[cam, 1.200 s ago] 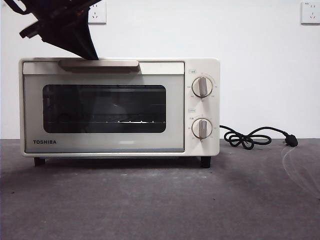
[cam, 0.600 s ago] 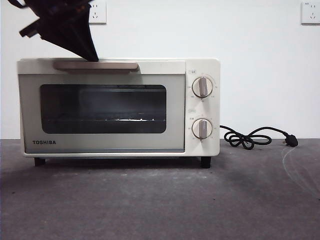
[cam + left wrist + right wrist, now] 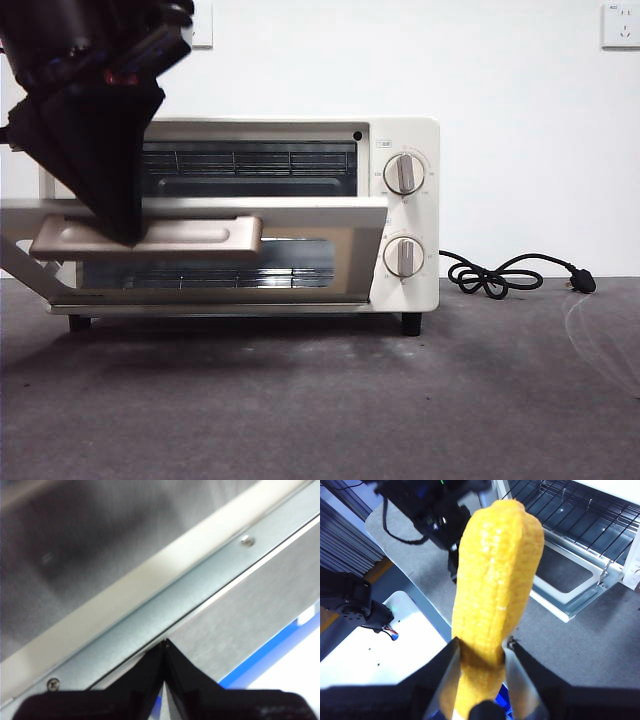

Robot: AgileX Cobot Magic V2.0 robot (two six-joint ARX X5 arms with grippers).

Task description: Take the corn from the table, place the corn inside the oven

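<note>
The corn (image 3: 496, 585) is showing as a fat, glossy yellow cob with a fine pebbled skin of kernels, rounded at the far tip and narrowing toward the near end. The right gripper (image 3: 482, 647) is pinching it around that narrow end, a jaw pressing each side, and is holding it up in the air above the table (image 3: 600, 645), near the oven's dropped door (image 3: 570, 577).

The oven (image 3: 405, 215) is standing on the dark, mottled, matte table, a cream box with two round ribbed knobs (image 3: 404, 173) and a black cord (image 3: 500, 275) curling beside it. Its door is hanging partly down, showing wire racks (image 3: 250, 160) inside. The left gripper (image 3: 120, 235) is coming down from the upper corner, big and dark, its tip sitting on the smooth beige bar handle (image 3: 190, 235). In the left wrist view its jaws are meeting in a point against the door's brushed metal edge (image 3: 165, 615).
</note>
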